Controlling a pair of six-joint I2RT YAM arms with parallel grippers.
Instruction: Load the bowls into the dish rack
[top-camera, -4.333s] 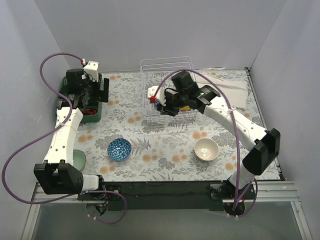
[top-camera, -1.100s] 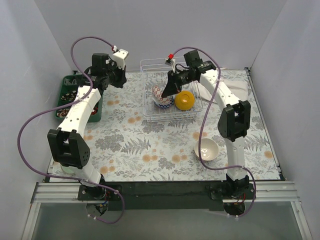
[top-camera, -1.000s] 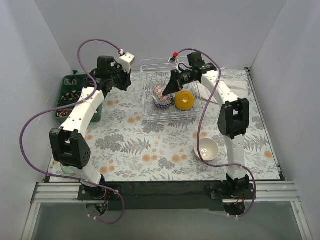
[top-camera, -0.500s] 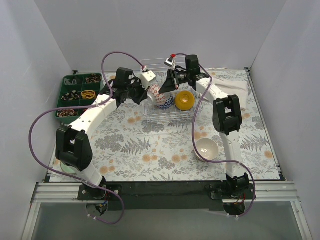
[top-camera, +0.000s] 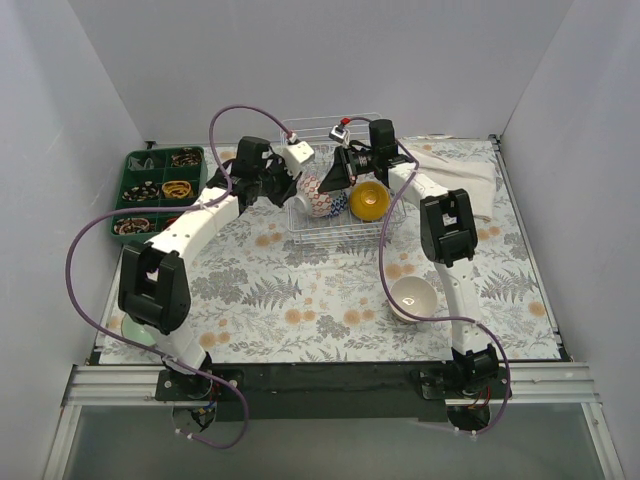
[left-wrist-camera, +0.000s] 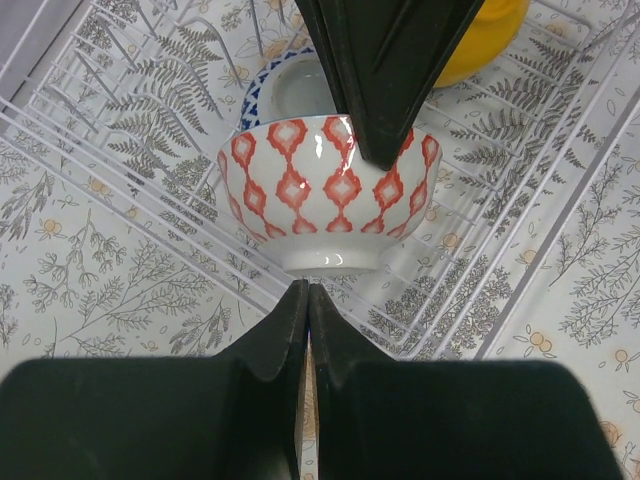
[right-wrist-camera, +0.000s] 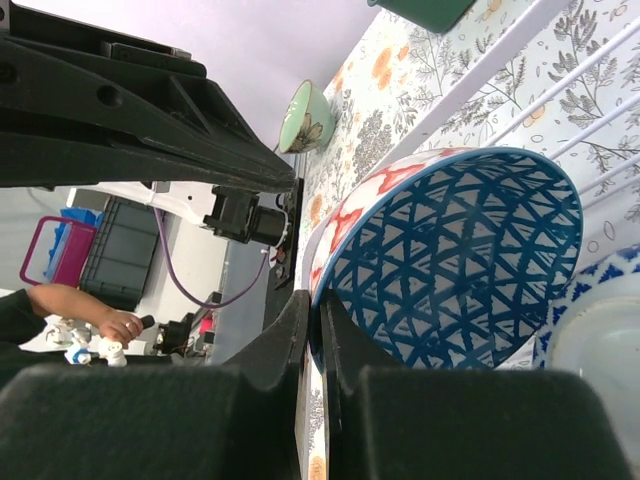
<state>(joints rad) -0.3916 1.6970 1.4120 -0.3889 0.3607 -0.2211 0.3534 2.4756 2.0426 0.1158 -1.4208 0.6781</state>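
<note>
The white wire dish rack (top-camera: 296, 221) stands at the back middle. My right gripper (top-camera: 336, 178) is shut on the rim of the red-patterned bowl (top-camera: 314, 192), held on its side in the rack; its inside is blue triangles (right-wrist-camera: 450, 260). Beside it lie a blue-patterned bowl (top-camera: 337, 207) and the orange-yellow bowl (top-camera: 368, 200). My left gripper (top-camera: 291, 186) is shut and empty at the rack's left side. In the left wrist view its tip (left-wrist-camera: 307, 290) is just under the red-patterned bowl's (left-wrist-camera: 330, 195) foot. A white bowl (top-camera: 413, 297) and a pale green bowl (top-camera: 133, 330) sit on the table.
A dark green compartment tray (top-camera: 160, 190) stands at the back left. A white folded cloth (top-camera: 468, 178) lies at the back right. The right arm's links run to the right of the white bowl. Grey walls close in the left, back and right.
My left arm swung right from the green tray to the rack's left side, next to the red-patterned bowl. My right gripper kept its hold and moved slightly down.
</note>
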